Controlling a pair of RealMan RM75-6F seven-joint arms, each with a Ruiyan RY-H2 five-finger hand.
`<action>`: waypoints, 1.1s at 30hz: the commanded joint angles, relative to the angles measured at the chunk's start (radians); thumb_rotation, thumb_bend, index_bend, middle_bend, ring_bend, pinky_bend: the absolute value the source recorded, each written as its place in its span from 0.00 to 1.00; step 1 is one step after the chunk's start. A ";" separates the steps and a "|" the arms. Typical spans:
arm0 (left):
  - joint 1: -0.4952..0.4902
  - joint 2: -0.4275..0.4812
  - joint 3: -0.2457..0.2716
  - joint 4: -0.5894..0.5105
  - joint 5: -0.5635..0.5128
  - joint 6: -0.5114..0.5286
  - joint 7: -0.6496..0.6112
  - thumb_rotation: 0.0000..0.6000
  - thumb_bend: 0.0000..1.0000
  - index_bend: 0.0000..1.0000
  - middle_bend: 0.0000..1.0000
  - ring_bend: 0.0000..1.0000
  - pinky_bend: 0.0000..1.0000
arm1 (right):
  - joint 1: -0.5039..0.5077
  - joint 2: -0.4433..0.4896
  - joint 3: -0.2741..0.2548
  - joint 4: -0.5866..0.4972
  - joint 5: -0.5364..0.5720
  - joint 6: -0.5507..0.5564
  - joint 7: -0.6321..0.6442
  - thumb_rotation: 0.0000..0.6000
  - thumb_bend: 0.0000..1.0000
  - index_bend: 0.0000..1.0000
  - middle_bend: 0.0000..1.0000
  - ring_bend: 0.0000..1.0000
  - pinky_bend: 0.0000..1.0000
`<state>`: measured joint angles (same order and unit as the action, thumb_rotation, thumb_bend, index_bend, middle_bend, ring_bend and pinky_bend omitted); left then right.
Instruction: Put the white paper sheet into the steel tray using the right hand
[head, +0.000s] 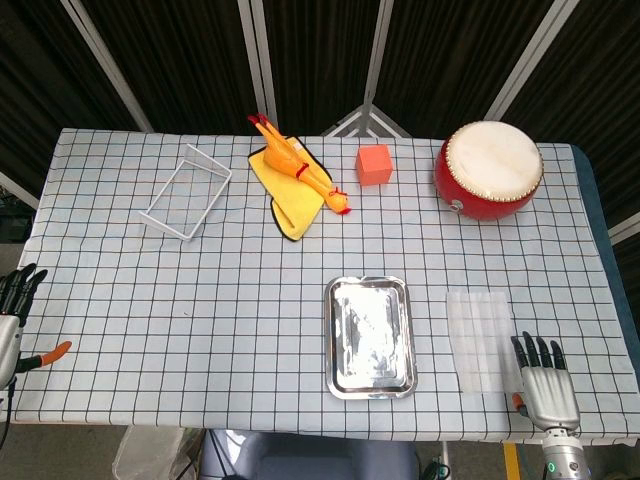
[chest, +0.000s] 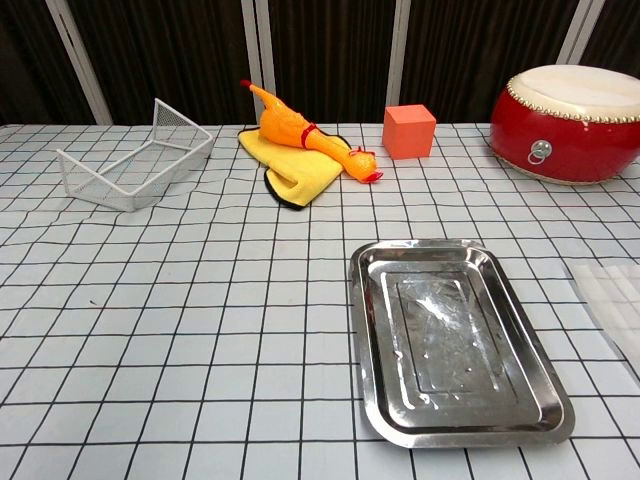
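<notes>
A table (head: 230, 300) covered with a white cloth printed in a black grid fills both views. Behind it hangs a dark pleated curtain (head: 180, 60) crossed by slanted pale metal poles (head: 375, 55).

A steel tray (head: 370, 337) lies flat near the table's front edge, its shiny floor bare. All other places are given from this tray. The white paper sheet (head: 481, 338), thin and faintly see-through, lies flat on the cloth just to the tray's right, apart from it; in the chest view only its left edge (chest: 612, 300) shows at the picture's right border.

The right hand (head: 543, 385) sits right of the tray at the table's front edge, just beside the sheet's near right corner, back of the hand up, fingers (head: 535, 351) straight, slightly apart and holding nothing. Whether it touches the sheet cannot be told. The left hand (head: 12, 310) shows far to the tray's left, off the table's left edge, dark fingers extended and holding nothing.

Behind the tray stands an orange cube (head: 374, 165). Behind and left lies a rubber chicken (head: 298, 172) on a yellow cloth (head: 285, 198), and further left a white wire basket (head: 187, 192). Behind and right sits a red drum (head: 488, 170) with a pale skin.
</notes>
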<state>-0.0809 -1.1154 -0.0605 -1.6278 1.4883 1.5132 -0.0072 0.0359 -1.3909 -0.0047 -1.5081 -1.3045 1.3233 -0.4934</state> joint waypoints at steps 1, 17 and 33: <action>0.000 0.000 0.001 0.001 0.002 0.000 0.001 1.00 0.00 0.00 0.00 0.00 0.00 | 0.005 -0.011 0.004 0.017 0.011 -0.012 -0.001 1.00 0.32 0.00 0.00 0.00 0.00; 0.001 -0.001 -0.002 -0.003 -0.004 0.001 0.001 1.00 0.00 0.00 0.00 0.00 0.00 | 0.031 -0.048 0.018 0.078 0.024 -0.039 0.010 1.00 0.32 0.00 0.00 0.00 0.00; -0.001 0.000 0.000 -0.006 -0.005 -0.006 0.004 1.00 0.00 0.00 0.00 0.00 0.00 | 0.045 -0.073 0.020 0.120 0.030 -0.052 0.012 1.00 0.34 0.00 0.00 0.00 0.00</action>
<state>-0.0823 -1.1156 -0.0604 -1.6333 1.4835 1.5077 -0.0032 0.0798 -1.4641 0.0147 -1.3875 -1.2717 1.2685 -0.4833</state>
